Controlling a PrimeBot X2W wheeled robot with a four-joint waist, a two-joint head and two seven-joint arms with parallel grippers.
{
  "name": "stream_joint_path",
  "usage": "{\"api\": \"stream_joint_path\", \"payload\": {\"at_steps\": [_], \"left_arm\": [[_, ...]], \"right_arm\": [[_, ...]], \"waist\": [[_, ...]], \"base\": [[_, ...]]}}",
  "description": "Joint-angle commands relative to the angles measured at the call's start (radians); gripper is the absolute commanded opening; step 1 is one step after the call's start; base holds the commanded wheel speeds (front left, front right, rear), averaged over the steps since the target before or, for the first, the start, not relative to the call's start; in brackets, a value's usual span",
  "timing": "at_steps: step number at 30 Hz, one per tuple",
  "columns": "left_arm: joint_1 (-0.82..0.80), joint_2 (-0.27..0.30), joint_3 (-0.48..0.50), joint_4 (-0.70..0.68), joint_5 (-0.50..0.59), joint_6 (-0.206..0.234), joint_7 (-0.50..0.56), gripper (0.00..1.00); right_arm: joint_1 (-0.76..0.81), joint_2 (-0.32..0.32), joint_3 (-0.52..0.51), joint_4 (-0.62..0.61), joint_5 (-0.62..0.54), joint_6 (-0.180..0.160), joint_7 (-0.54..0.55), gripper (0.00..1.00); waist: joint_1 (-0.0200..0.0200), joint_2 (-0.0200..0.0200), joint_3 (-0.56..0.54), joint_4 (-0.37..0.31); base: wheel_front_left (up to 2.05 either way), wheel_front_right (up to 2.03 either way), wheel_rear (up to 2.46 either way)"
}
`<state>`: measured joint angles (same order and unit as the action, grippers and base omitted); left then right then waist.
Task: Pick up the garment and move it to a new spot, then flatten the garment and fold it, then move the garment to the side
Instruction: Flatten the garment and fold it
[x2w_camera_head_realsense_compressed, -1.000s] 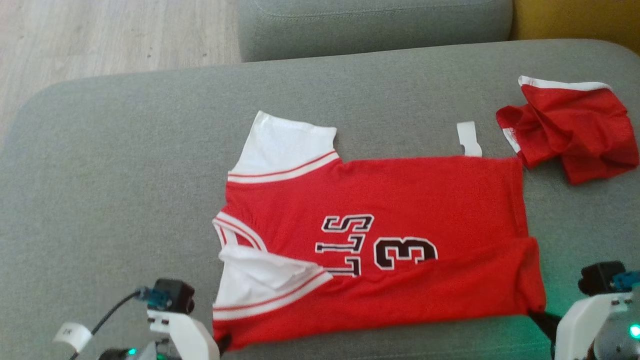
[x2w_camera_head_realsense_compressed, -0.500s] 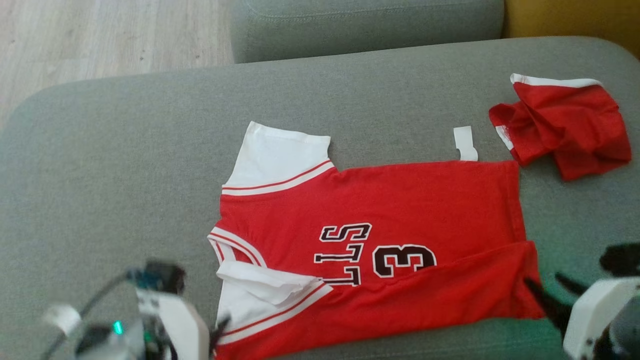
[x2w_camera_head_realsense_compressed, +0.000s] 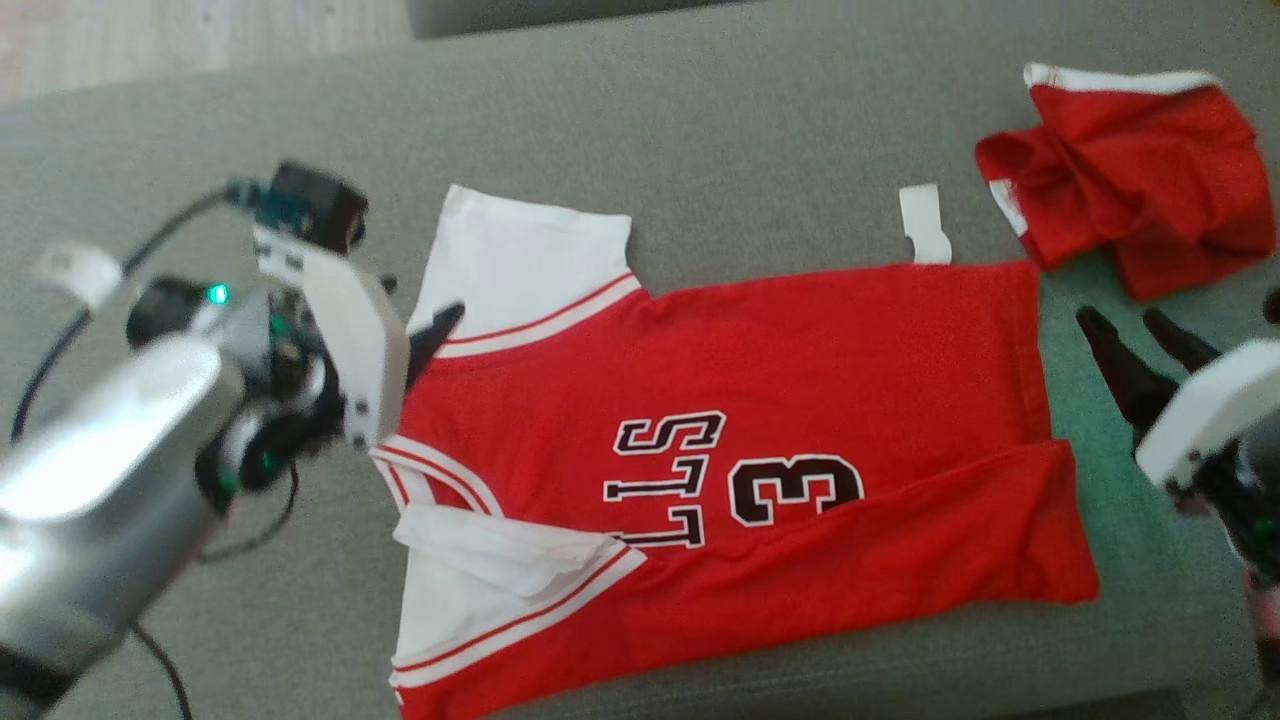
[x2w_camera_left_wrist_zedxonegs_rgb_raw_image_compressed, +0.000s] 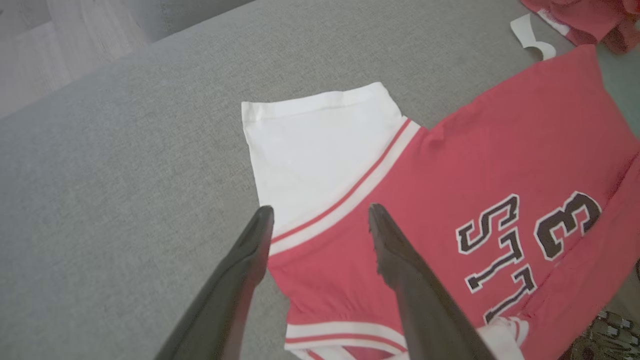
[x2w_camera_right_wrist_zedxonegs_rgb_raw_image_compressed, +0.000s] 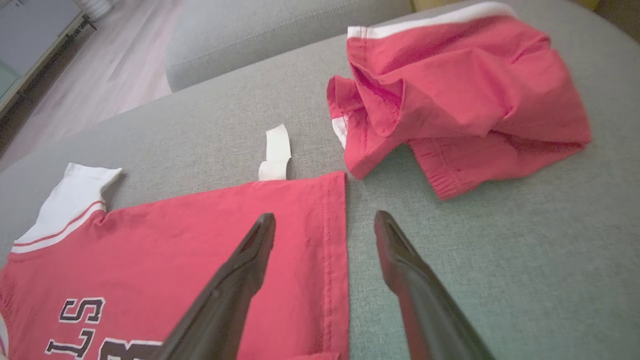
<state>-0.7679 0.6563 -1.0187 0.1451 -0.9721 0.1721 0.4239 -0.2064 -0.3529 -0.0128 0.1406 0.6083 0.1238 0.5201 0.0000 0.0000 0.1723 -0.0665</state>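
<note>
The garment (x2w_camera_head_realsense_compressed: 760, 400) is a red jersey with white sleeves and black lettering, lying flat on the grey sofa cushion (x2w_camera_head_realsense_compressed: 700, 120). Its near long edge is folded over toward the middle. My left gripper (x2w_camera_head_realsense_compressed: 415, 305) is open and hovers over the far white sleeve (x2w_camera_left_wrist_zedxonegs_rgb_raw_image_compressed: 315, 145), its fingertips straddling the striped seam (x2w_camera_left_wrist_zedxonegs_rgb_raw_image_compressed: 320, 210). My right gripper (x2w_camera_head_realsense_compressed: 1120, 318) is open too, just off the jersey's bottom hem. In the right wrist view its fingers straddle the hem's far corner (x2w_camera_right_wrist_zedxonegs_rgb_raw_image_compressed: 325, 216). Neither gripper holds anything.
Crumpled red shorts (x2w_camera_head_realsense_compressed: 1130, 180) lie at the far right, close to the hem corner (x2w_camera_right_wrist_zedxonegs_rgb_raw_image_compressed: 460, 100). A white label (x2w_camera_head_realsense_compressed: 925, 225) sticks out from the jersey's far edge. Wooden floor (x2w_camera_head_realsense_compressed: 150, 40) and another grey cushion (x2w_camera_right_wrist_zedxonegs_rgb_raw_image_compressed: 280, 35) lie beyond.
Both grippers opened, released the jersey's near edge and moved away toward its far side. The near edge stays folded over. The head camera has shifted.
</note>
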Motion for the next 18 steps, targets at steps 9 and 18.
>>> {"api": "stream_joint_path", "payload": {"at_steps": [9, 18], "left_arm": [[-0.289, -0.1, 0.034, 0.316, -0.006, -0.169, 0.094, 1.0], [-0.406, -0.192, 0.023, 0.539, -0.015, -0.259, 0.114, 1.0]], "right_arm": [[-0.295, -0.013, 0.138, 0.243, 0.048, 0.007, 0.006, 1.0], [-0.46, -0.013, 0.263, 0.406, 0.103, 0.007, 0.053, 1.0]], "waist": [[0.0, 0.0, 0.139, -0.048], [0.0, 0.0, 0.211, -0.064]], "base": [[0.0, 0.0, 0.0], [0.0, 0.0, 0.0]]}}
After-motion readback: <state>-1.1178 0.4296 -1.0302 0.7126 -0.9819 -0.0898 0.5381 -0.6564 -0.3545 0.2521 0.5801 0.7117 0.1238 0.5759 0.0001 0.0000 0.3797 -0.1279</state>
